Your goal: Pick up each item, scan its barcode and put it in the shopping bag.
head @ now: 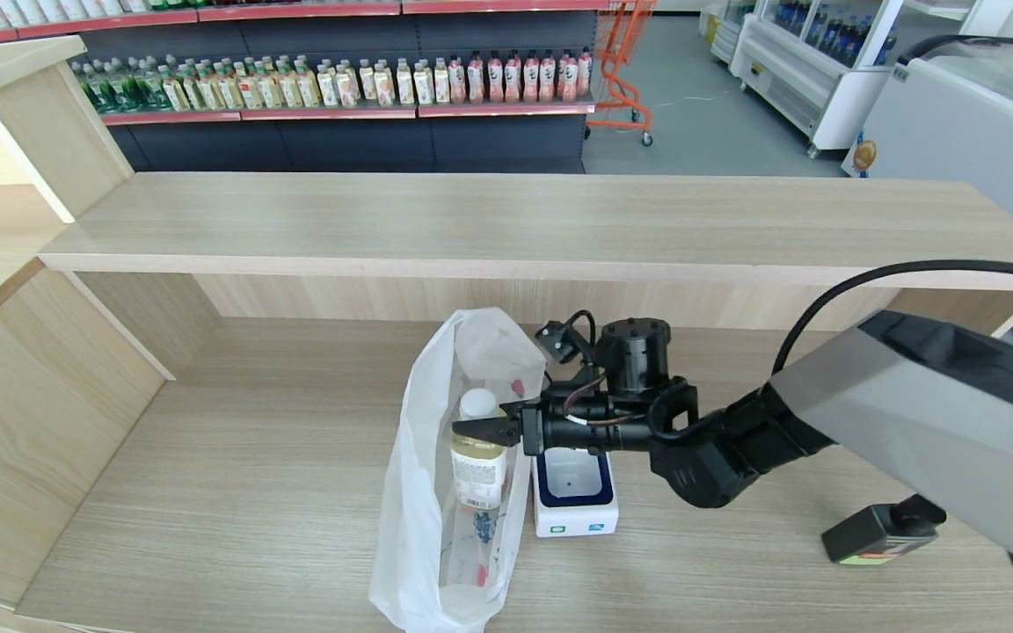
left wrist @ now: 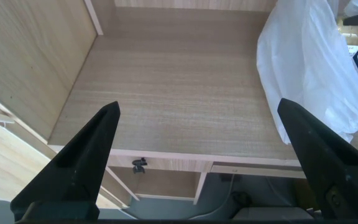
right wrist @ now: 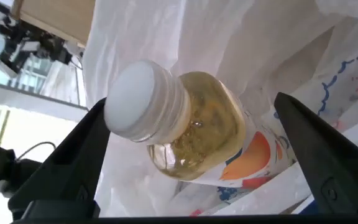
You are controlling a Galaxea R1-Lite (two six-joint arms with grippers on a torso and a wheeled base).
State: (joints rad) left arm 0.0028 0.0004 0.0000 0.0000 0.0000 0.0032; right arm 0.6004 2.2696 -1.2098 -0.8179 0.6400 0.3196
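Right gripper (head: 482,431) hangs spread wide at the shopping bag (head: 419,492) mouth, gripping nothing, the white-capped drink bottle (head: 477,457) standing roughly upright inside the bag between its open fingers, released by my reading.

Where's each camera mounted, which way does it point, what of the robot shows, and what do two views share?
Head view: on the head, facing forward and down at the counter; right arm and right gripper at the bag.
Left wrist view: on the left wrist, facing down at the counter's edge; open left gripper.
Right wrist view: on the right wrist, facing the bottle in the bag; open fingers.
Shared: head and right wrist views both show the bottle.
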